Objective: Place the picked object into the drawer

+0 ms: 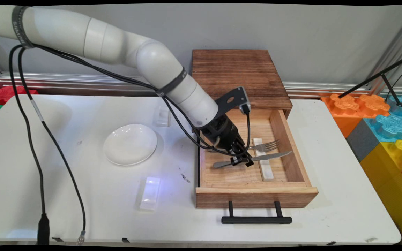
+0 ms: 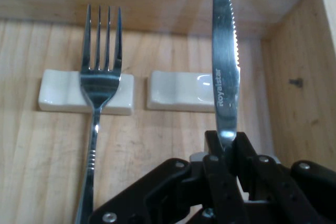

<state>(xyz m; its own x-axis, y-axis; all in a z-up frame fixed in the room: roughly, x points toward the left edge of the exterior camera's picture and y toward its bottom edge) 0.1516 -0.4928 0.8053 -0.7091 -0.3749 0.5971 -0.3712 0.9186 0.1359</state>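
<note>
My gripper (image 1: pixel 242 161) reaches down into the open wooden drawer (image 1: pixel 253 195) and is shut on a steel knife (image 1: pixel 269 156). In the hand view the knife (image 2: pixel 226 72) rises from between the fingers (image 2: pixel 215 166), its blade passing over the right-hand white cutlery rest (image 2: pixel 181 92). A fork (image 2: pixel 100 82) lies beside it with its tines on the left-hand white rest (image 2: pixel 63 95). In the main view the fork (image 1: pixel 265 145) sits just behind the knife, across the white rests (image 1: pixel 265 169).
The drawer juts from a dark wooden cabinet (image 1: pixel 237 73) and has a black handle (image 1: pixel 256 219) at its front. A white plate (image 1: pixel 130 144) lies left of it. Two more white rests (image 1: pixel 150 193) (image 1: pixel 163 116) lie on the table. Coloured foam blocks (image 1: pixel 386 129) stand at the right.
</note>
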